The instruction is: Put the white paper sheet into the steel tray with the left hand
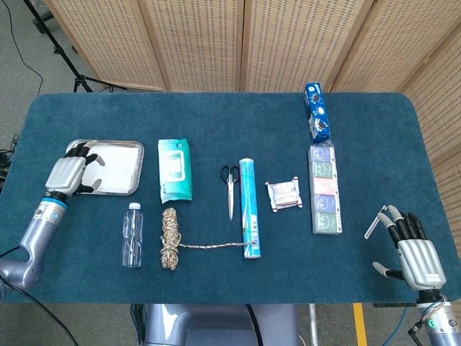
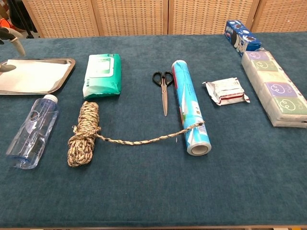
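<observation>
Left hand (image 1: pixel 68 173) over the near-left corner of the steel tray (image 1: pixel 122 148), fingers close together and partly curled, nothing held. Whether fingertips touched the tray: could not be told. White paper sheet (image 1: pixel 115 167) flat inside the tray, under and just right of that hand, filling most of the tray floor. In the chest view only a fingertip or two visible at the left edge, above the tray rim (image 2: pixel 67 67).

Just below and right of the left hand, lying on the blue cloth, a clear water bottle (image 1: pixel 132 234). Further right, a green wet-wipe pack (image 1: pixel 174 169), then a coiled rope (image 1: pixel 169 228) with its loose end reaching across to a blue roll (image 1: pixel 249 207). Scissors (image 1: pixel 230 186) just left of that roll.

Right hand (image 1: pixel 412 249) at the near-right corner, a thin white stick right at its fingertips, fingers splayed, empty. Up and left of it, a long pack of tissues (image 1: pixel 325 189), a small foil packet (image 1: pixel 283 195) and a blue box (image 1: pixel 317 110).
</observation>
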